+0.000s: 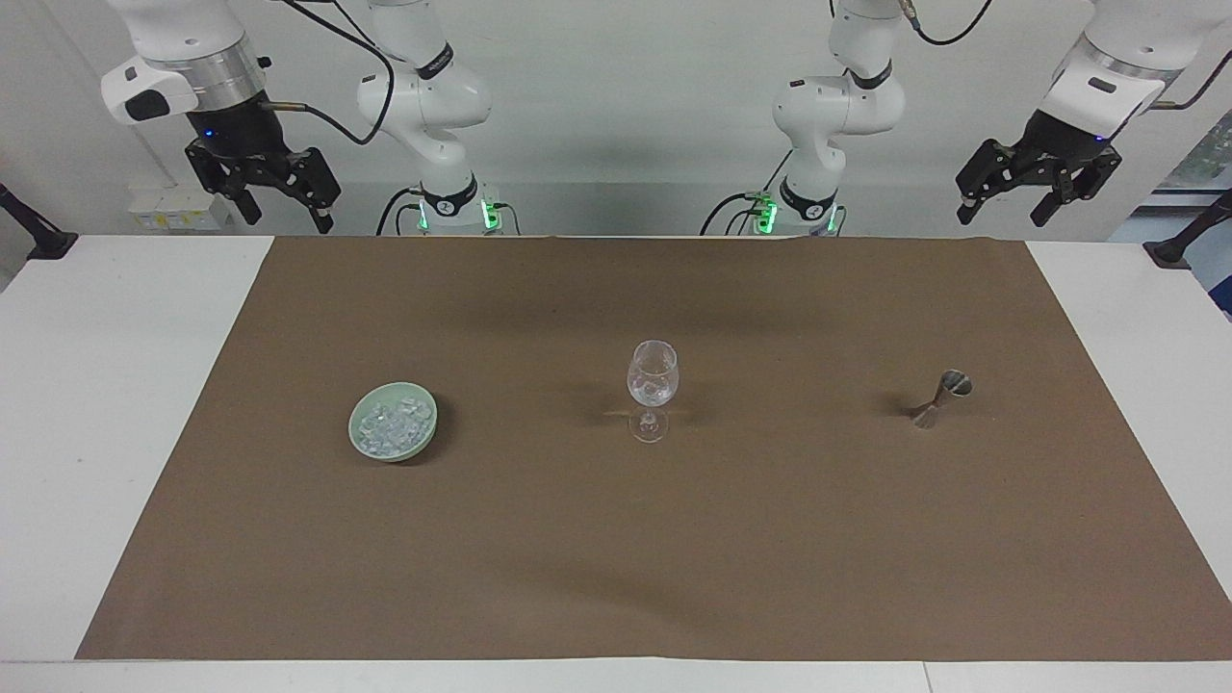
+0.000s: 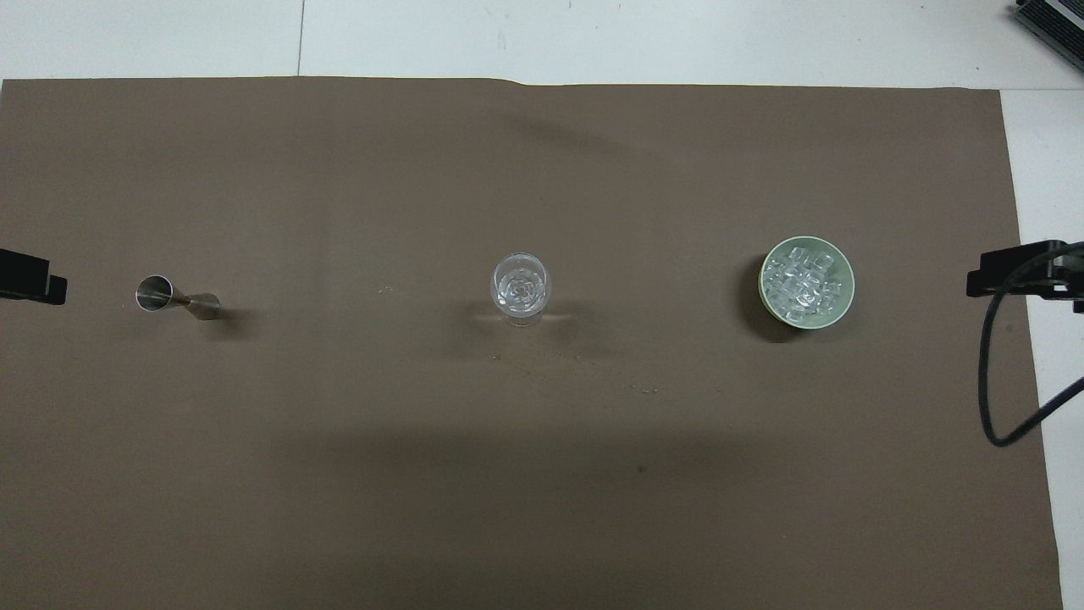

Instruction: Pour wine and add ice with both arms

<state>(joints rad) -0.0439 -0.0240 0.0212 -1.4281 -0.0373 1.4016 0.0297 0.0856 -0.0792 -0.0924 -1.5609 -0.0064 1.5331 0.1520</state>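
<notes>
A clear stemmed glass stands upright at the middle of the brown mat, with glinting clear chunks in its bowl. The ice fills a pale green bowl toward the right arm's end. A small steel jigger stands toward the left arm's end. No wine shows in any vessel. My right gripper hangs open and empty, high over the mat's edge beyond the ice bowl. My left gripper hangs open and empty, high over the mat's opposite edge.
The brown mat covers most of the white table. A black cable loops down from the right arm over the mat's edge. A few small crumbs lie on the mat near the glass.
</notes>
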